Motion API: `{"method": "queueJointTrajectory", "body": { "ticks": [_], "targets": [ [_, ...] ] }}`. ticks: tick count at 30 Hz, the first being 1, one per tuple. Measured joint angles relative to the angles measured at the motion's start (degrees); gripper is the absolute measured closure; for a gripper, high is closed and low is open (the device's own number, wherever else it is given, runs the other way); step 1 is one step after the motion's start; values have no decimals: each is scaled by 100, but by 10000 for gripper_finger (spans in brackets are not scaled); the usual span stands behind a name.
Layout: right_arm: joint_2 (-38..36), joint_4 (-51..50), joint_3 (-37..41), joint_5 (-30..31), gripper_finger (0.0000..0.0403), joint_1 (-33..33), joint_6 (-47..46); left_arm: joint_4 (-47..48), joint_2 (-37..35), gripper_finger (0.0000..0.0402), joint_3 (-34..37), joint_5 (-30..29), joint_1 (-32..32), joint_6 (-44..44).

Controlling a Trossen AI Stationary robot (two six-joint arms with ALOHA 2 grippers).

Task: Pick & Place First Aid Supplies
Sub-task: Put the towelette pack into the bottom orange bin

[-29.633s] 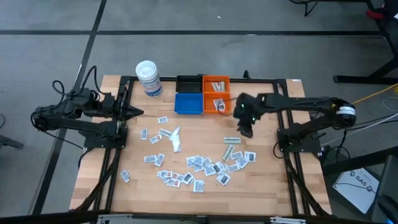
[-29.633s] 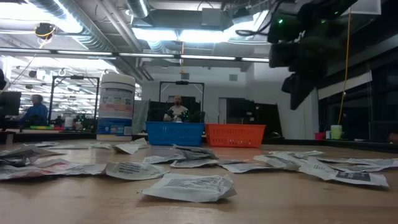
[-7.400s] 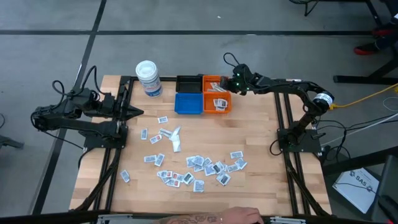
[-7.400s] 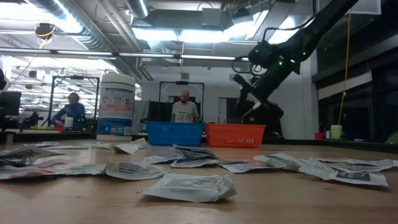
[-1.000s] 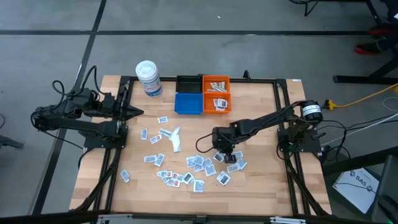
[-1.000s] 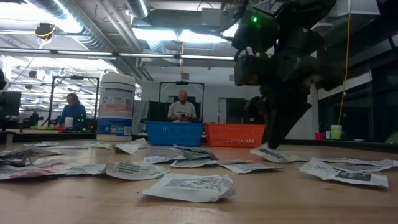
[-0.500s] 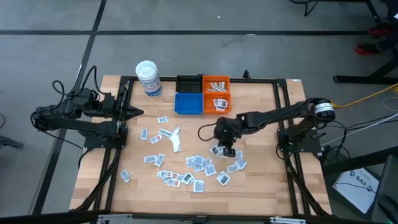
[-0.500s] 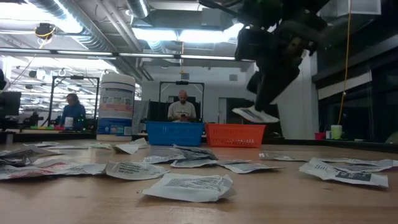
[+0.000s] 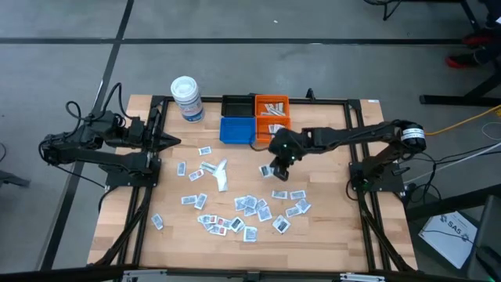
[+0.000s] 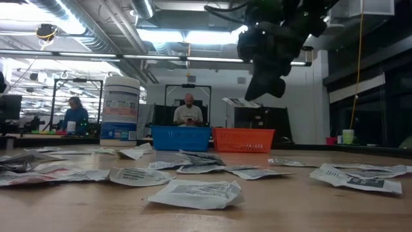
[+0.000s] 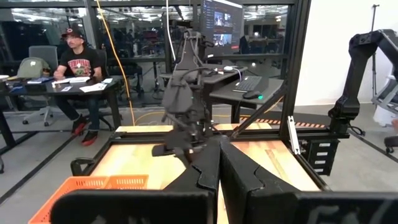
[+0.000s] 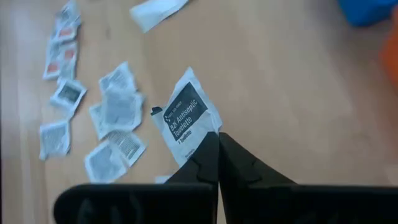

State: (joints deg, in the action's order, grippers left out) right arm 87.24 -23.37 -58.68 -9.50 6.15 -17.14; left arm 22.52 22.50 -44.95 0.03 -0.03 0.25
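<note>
High view: the right gripper (image 9: 272,168) is out over the middle of the table (image 9: 337,227), just in front of the blue bin (image 9: 237,130) and orange bin (image 9: 272,117), its fingers closed on a small white sachet (image 9: 267,170). The scattered first aid supplies (image 9: 250,210) lie nearer the front edge, spread in a loose band across the table. Bare wood stays open between that band and the bins, and along the right side. The left gripper (image 9: 174,142) waits at the left edge, its fingers together and holding nothing. A white tub (image 9: 187,99) stands at the back left corner, beside a black bin (image 9: 237,105).

Low view: the sachet (image 10: 241,102) hangs flat and roughly level, well above the tabletop, above the orange bin's (image 10: 243,139) rim; its long axis runs sideways across the picture. The other sachets (image 10: 195,192) lie flat on the wood below.

Right wrist view: the fingers (image 12: 202,163) pinch one corner of the sachet (image 12: 186,118), which juts straight out from the tips, printed face toward the camera. The table beneath it is bare; loose sachets (image 12: 115,112) lie off to one side.

Left wrist view: the closed left fingers (image 11: 208,165) point across the table toward the right arm (image 11: 185,102), which holds the sachet (image 11: 166,150) above the wood. A person (image 11: 78,71) sits at a desk beyond the table
</note>
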Motion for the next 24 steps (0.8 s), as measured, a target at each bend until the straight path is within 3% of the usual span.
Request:
{"method": "queueJointTrajectory", "body": {
  "ticks": [24],
  "targets": [
    [9, 62, -350, 251, 401, 2055, -1175, 0, 0, 398, 0, 1, 0, 0]
  ]
}}
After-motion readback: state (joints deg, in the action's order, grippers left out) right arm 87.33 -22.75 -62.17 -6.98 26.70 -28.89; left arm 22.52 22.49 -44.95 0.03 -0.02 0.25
